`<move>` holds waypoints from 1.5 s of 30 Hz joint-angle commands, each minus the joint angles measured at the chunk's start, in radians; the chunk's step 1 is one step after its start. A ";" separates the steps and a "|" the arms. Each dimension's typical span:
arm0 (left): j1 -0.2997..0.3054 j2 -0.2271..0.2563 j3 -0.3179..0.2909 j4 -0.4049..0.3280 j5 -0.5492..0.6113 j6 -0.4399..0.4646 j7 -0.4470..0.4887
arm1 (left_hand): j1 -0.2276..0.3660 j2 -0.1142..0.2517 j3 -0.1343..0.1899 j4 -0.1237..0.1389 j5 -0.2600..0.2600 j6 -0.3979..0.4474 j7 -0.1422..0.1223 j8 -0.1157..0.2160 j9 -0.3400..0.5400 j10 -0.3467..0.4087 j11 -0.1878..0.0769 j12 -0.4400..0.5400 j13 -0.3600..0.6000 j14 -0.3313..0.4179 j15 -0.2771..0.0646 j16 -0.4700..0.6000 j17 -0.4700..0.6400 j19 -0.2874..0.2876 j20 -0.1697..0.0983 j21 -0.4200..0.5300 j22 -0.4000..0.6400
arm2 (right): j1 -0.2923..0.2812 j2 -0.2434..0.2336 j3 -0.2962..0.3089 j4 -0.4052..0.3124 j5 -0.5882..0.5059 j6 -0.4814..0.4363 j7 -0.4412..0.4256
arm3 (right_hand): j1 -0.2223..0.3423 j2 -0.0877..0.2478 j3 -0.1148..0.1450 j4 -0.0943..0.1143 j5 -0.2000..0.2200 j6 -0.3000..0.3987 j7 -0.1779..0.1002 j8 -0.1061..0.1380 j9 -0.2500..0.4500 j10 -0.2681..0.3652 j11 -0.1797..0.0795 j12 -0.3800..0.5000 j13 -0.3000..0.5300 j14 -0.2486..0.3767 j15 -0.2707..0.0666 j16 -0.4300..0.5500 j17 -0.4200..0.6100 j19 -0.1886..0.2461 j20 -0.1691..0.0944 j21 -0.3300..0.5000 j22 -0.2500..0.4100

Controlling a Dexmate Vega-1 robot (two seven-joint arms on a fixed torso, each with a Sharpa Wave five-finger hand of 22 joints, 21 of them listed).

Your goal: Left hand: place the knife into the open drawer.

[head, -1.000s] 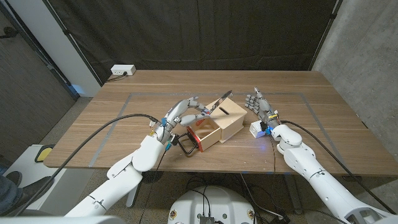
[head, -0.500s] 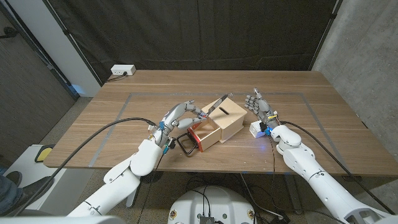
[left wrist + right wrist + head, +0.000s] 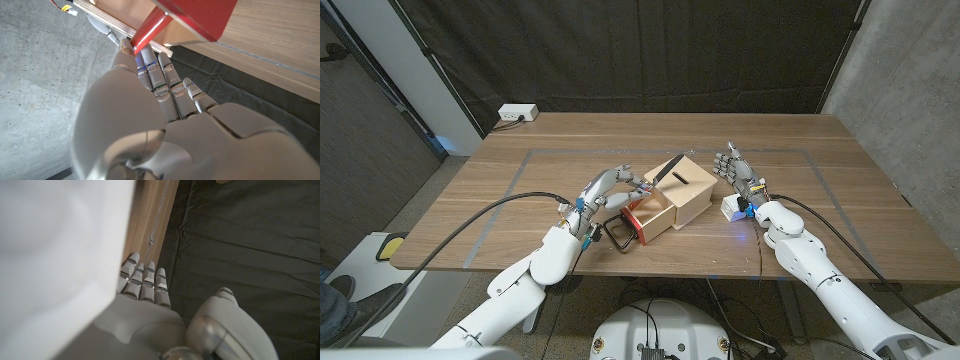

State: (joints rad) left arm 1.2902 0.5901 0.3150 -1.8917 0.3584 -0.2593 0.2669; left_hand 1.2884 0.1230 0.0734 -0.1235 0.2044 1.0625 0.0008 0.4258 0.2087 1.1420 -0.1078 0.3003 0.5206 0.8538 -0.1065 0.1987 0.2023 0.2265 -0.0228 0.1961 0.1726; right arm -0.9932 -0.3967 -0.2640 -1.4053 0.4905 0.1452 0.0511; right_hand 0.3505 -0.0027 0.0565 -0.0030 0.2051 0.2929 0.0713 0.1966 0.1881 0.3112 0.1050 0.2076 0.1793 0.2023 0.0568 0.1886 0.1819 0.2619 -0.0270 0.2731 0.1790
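Observation:
My left hand [image 3: 605, 190] pinches the knife [image 3: 666, 169] by its red handle [image 3: 147, 30]. The dark blade slants up and away over the small wooden box [image 3: 692, 188]. The box's drawer [image 3: 662, 226] stands pulled out toward me, just below the knife; it has a red front [image 3: 634, 220] and a black loop pull [image 3: 617, 233]. In the left wrist view my left hand [image 3: 160, 115] has its fingertips and thumb on the handle, close to the red front [image 3: 200, 12]. My right hand [image 3: 735, 168] stands upright and open, just right of the box, holding nothing; its fingers [image 3: 142, 280] are straight.
A white power strip [image 3: 517, 113] lies at the table's far left corner. A thin taped rectangle [image 3: 530, 155] marks the tabletop around the box. A black curtain hangs behind the table and a concrete wall stands to the right.
My left hand has drawn back a little toward me and to the left, taking the knife with it, and the blade tip has sunk slightly. The right hand has stayed still.

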 commanded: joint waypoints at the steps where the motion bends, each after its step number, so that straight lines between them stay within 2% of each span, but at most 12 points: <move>1: -0.022 -0.003 0.024 0.032 -0.022 0.012 -0.017 | 0.012 0.009 0.066 0.061 0.008 0.022 0.013 0.008 0.001 0.012 -0.053 0.000 0.006 -0.006 -0.109 -0.003 0.002 0.001 0.003 -0.003 0.002 | -0.005 -0.002 0.003 -0.003 0.002 -0.006 -0.007 | 0.003 0.006 0.006 -0.005 -0.001 0.005 0.001 0.000 0.002 0.006 0.003 0.003 0.005 0.006 0.003 0.000 0.002 0.005 -0.002 -0.001 0.005; 7: -0.031 -0.001 0.031 0.032 -0.024 0.020 -0.023 | 0.009 0.005 0.066 0.065 0.006 0.022 0.006 0.007 -0.002 0.012 -0.051 -0.003 0.009 -0.015 -0.107 -0.005 0.001 -0.004 0.002 -0.004 0.002 | -0.002 -0.003 0.005 0.001 0.002 -0.003 -0.004 | 0.003 0.006 0.006 -0.006 -0.002 0.005 0.001 0.000 0.002 0.006 0.003 0.002 0.005 0.005 0.003 0.000 0.002 0.006 -0.001 -0.003 0.005; 9: -0.033 0.004 0.032 0.029 -0.029 0.026 -0.033 | 0.014 0.004 0.070 0.063 0.005 0.004 -0.010 -0.001 -0.007 -0.004 -0.062 -0.016 0.011 -0.023 -0.107 -0.005 0.000 -0.006 0.003 -0.003 0.003 | -0.002 -0.003 0.005 0.002 0.002 -0.002 -0.003 | 0.003 0.006 0.006 -0.006 -0.002 0.006 0.000 0.000 0.002 0.005 0.003 0.002 0.005 0.006 0.003 0.000 0.002 0.006 -0.001 -0.003 0.005; 11: -0.035 0.009 0.032 0.026 -0.034 0.030 -0.042 | 0.012 0.005 0.075 0.067 -0.002 -0.012 -0.007 -0.010 -0.011 -0.025 -0.063 -0.048 -0.015 -0.031 -0.102 -0.004 -0.002 -0.014 0.003 -0.004 0.003 | -0.002 -0.003 0.006 0.003 0.003 -0.002 -0.003 | 0.003 0.006 0.006 -0.006 -0.002 0.005 0.000 0.000 0.002 0.006 0.003 0.002 0.005 0.006 0.004 0.000 0.002 0.006 -0.001 -0.004 0.005; 14: -0.036 0.013 0.031 0.020 -0.037 0.039 -0.048 | -0.007 0.001 0.073 0.079 -0.010 -0.047 -0.016 -0.027 -0.013 -0.048 -0.066 -0.080 -0.044 -0.049 -0.098 -0.007 -0.005 -0.022 0.008 -0.004 0.003 | -0.002 -0.004 0.006 0.003 0.004 -0.003 -0.001 | 0.003 0.006 0.006 -0.007 -0.002 0.005 0.000 0.000 0.002 0.006 0.002 0.003 0.005 0.006 0.004 0.000 0.002 0.006 -0.002 -0.005 0.005; 17: -0.037 0.016 0.031 0.017 -0.039 0.039 -0.050 | -0.024 -0.002 0.070 0.090 -0.015 -0.096 -0.027 -0.050 -0.012 -0.077 -0.057 -0.100 -0.064 -0.065 -0.093 -0.010 -0.009 -0.029 0.016 -0.005 0.003 | -0.002 -0.003 0.006 0.005 0.004 0.000 -0.001 | 0.003 0.006 0.006 -0.007 -0.002 0.005 0.000 0.000 0.002 0.006 0.002 0.002 0.005 0.006 0.004 0.000 0.002 0.006 -0.001 -0.005 0.005; 22: -0.038 0.017 0.030 0.019 -0.048 0.030 -0.047 | -0.035 -0.004 0.070 0.096 -0.017 -0.143 -0.030 -0.076 -0.012 -0.126 -0.052 -0.115 -0.084 -0.095 -0.080 -0.017 -0.017 -0.035 0.028 -0.004 0.003 | -0.005 -0.003 0.008 0.003 0.004 0.003 -0.001 | 0.003 0.007 0.006 -0.007 -0.002 0.005 -0.001 0.000 0.002 0.005 0.003 0.002 0.005 0.007 0.004 0.000 0.002 0.006 -0.001 -0.007 0.005; 26: -0.036 0.016 0.028 0.019 -0.054 0.027 -0.045 | -0.045 -0.009 0.068 0.102 -0.019 -0.178 -0.037 -0.097 -0.012 -0.161 -0.056 -0.117 -0.096 -0.116 -0.063 -0.018 -0.019 -0.040 0.039 -0.004 0.003 | -0.008 -0.002 0.009 0.001 0.005 0.005 -0.004 | 0.003 0.007 0.005 -0.008 -0.002 0.006 0.000 0.000 0.002 0.007 0.006 0.003 0.005 0.006 0.004 0.000 0.002 0.006 -0.001 -0.008 0.006; 31: -0.034 0.018 0.026 0.021 -0.062 0.017 -0.046 | -0.063 -0.021 0.060 0.109 -0.022 -0.188 -0.044 -0.107 -0.012 -0.194 -0.053 -0.119 -0.105 -0.140 -0.057 -0.019 -0.020 -0.045 0.039 -0.003 0.004 | -0.009 -0.002 0.009 0.000 0.004 0.007 -0.004 | 0.003 0.007 0.005 -0.008 -0.002 0.007 -0.001 0.000 0.002 0.007 0.005 0.003 0.005 0.007 0.004 0.000 0.002 0.006 0.000 -0.009 0.006; 39: -0.022 0.011 0.022 0.021 -0.073 0.008 -0.037 | -0.091 -0.032 0.048 0.124 -0.025 -0.186 -0.044 -0.113 -0.013 -0.207 -0.043 -0.115 -0.116 -0.152 -0.048 -0.016 -0.019 -0.053 0.044 -0.004 0.005 | -0.006 -0.001 0.007 0.005 0.006 0.008 0.001 | 0.003 0.008 0.005 -0.009 -0.002 0.008 -0.002 0.001 0.002 0.009 0.005 0.004 0.005 0.009 0.004 0.000 0.002 0.008 0.000 -0.010 0.006; 45: -0.013 0.006 0.014 0.022 -0.086 -0.002 -0.032 | -0.134 -0.039 0.032 0.149 -0.026 -0.215 -0.036 -0.134 -0.014 -0.248 -0.030 -0.119 -0.129 -0.181 -0.032 -0.017 -0.017 -0.066 0.048 -0.004 0.006 | -0.003 -0.002 0.006 0.005 0.003 0.009 0.004 | 0.003 0.008 0.005 -0.009 -0.002 0.008 -0.004 0.001 0.002 0.009 0.005 0.003 0.005 0.009 0.004 0.000 0.002 0.008 0.000 -0.011 0.006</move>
State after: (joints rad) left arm 1.2612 0.6043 0.3401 -1.8707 0.2912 -0.2457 0.2259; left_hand 1.1750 0.0844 0.1062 0.0118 0.1810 0.8663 -0.0336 0.3056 0.1952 0.9139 -0.1412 0.1809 0.3953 0.6895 -0.0668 0.1843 0.1795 0.1702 0.0222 0.1921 0.1748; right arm -1.0002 -0.3990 -0.2560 -1.4032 0.4951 0.1500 0.0488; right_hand 0.3505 -0.0028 0.0609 -0.0070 0.2052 0.2928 0.0714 0.1966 0.1881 0.3151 0.1090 0.2076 0.1793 0.2093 0.0572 0.1886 0.1819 0.2619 -0.0270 0.2615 0.1792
